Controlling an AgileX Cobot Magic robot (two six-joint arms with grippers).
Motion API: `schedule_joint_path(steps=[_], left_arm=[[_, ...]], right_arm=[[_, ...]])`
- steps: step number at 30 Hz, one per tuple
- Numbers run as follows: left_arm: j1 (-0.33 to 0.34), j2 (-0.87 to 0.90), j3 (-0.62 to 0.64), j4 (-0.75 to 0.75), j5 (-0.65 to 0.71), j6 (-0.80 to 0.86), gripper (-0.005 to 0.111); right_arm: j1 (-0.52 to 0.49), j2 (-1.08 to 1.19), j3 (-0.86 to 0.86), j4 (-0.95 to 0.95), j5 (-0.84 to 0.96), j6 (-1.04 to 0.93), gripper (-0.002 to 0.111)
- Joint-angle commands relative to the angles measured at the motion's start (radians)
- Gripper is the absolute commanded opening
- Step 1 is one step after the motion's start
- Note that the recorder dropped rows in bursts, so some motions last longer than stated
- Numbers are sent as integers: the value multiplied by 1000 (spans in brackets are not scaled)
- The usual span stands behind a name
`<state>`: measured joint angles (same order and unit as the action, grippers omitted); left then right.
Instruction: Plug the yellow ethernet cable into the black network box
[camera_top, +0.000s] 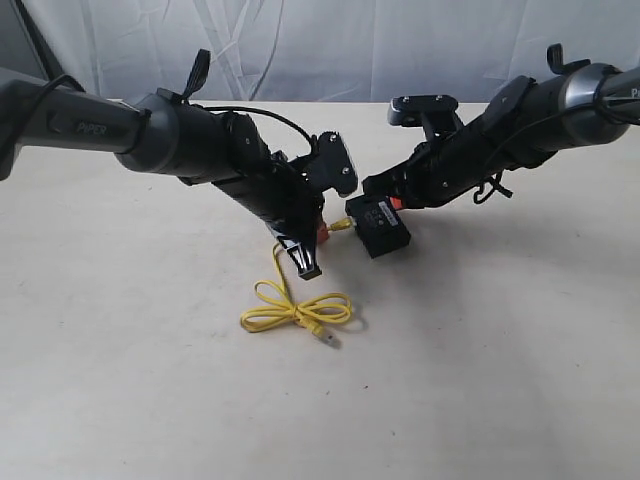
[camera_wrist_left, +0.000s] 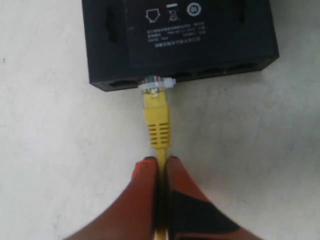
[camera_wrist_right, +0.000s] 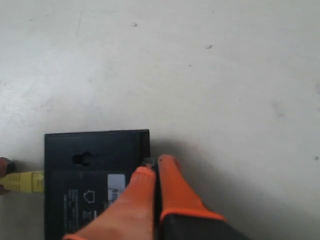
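Pale tabletop (camera_top: 520, 380) — white draped backdrop (camera_top: 330, 45)

Cable plug sits at the box's port face, straight ahead of the left gripper (camera_wrist_left: 159, 167), whose jaws pinch the ethernet cable (camera_wrist_left: 157, 125) just behind its boot. Beyond that plug lies the network box (camera_wrist_left: 180, 40), flat on the worktop (camera_top: 500, 350). On the box's opposite side, the right gripper (camera_wrist_right: 156, 170) comes in over the top, jaws together at the box's edge. Behind the left jaws, the rest of the cable trails back to a bundled loop on the worktop.
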<state>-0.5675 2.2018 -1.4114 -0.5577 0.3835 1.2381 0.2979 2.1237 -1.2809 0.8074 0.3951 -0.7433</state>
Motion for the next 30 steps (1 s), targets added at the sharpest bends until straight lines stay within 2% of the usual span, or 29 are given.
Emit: schedule_joint_path(steps=[1,10,16,19,30], left_arm=[[-3,11,2,-9,30,3,0],[-3,11,2,-9,41,2,0],[-3,11,2,-9,41,2,0],[-3,11,2,-9,41,2,0],[-3,7,2,2,51,0,0]], right_arm=[[-5,1,-6,28,32,54,-1],[-90,1,-6,23,36,134,-1],[-63,11,-6,35,64,129,-1],[-28,32,-6,35,128,60,-1],[-30,30,-6,53,82,89,-1]])
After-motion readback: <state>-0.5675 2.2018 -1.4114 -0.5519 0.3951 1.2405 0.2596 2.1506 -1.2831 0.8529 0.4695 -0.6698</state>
